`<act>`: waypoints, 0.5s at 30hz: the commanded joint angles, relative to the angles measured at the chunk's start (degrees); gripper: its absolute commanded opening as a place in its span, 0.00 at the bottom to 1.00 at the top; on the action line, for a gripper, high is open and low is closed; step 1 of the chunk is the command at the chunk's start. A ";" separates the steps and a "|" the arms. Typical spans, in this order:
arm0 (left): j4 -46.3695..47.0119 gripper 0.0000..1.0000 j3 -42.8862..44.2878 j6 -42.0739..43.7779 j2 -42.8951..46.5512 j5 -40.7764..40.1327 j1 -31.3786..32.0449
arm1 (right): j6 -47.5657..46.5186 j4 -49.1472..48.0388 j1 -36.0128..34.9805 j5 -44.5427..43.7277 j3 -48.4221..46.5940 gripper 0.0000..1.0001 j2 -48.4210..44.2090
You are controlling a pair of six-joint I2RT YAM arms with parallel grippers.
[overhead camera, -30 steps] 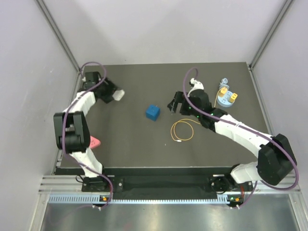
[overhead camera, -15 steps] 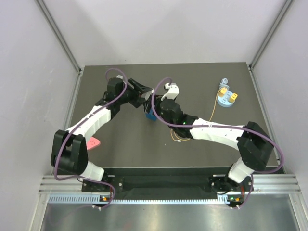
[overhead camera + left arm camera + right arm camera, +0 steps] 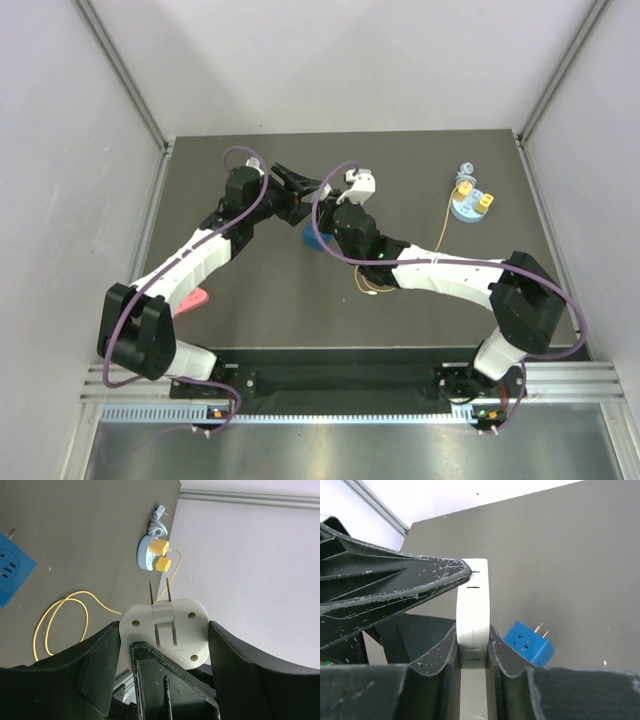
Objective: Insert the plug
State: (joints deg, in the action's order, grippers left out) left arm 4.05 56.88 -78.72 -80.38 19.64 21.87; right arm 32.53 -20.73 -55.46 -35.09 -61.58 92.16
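Both arms have swung in from the sides since the earlier frame and are now meeting over the middle of the table. The left arm has carried a white adapter in from the far left. The right jaws, wide a moment ago, have closed.

The left gripper is holding the adapter across its broad width. The right gripper is pinching its two flat faces, so both are gripping it at once, in the air above a blue cube. This is looking like a handover or regrip. The right pinch is leaving the prongs free, and they are pointing away from the right gripper, toward the far side of the table.

A yellow block is lying far right on a round base, well apart from both grippers and touched by neither. A second yellow block is sitting just beside it. The first block's cable is running off toward the near side and looping on the table right of the cube. Judging by that, that block's long axis is running roughly near to far, cabled end nearer, though it is too small to be sure.
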 commanded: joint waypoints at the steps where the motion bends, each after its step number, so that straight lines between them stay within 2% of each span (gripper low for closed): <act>1: 2.72 0.53 1.39 3.29 2.51 3.47 0.46 | -2.29 -7.56 -0.17 -0.42 0.05 0.00 -2.07; 5: 2.36 0.58 -0.80 4.54 5.13 4.00 0.46 | -3.70 -8.80 1.93 3.09 2.86 0.00 -5.23; 7: 3.59 0.52 -1.60 4.89 6.63 4.18 0.46 | -4.14 -9.15 2.72 5.73 3.57 0.00 -6.37; 10: 4.56 0.28 -2.39 4.89 7.34 4.09 0.54 | -5.02 -10.02 3.08 7.75 4.45 0.00 -6.99; 11: 4.56 0.28 -2.30 4.72 7.43 4.27 0.54 | -5.29 -10.47 3.08 8.54 5.06 0.00 -7.17; 12: 4.21 0.32 -2.04 4.71 7.43 4.62 0.46 | -5.46 -10.73 3.08 9.59 5.42 0.00 -7.43; 13: 3.34 0.49 -1.78 4.89 7.26 4.88 0.54 | -5.46 -10.73 2.99 9.78 5.68 0.00 -7.69; 15: 1.67 0.68 -0.37 5.59 6.99 5.93 0.46 | -5.64 -10.30 3.17 9.87 6.65 0.00 -8.75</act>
State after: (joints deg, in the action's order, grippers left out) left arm 4.25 55.11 -76.51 -75.37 21.43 22.06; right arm 26.37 -27.55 -54.13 -25.76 -55.68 86.87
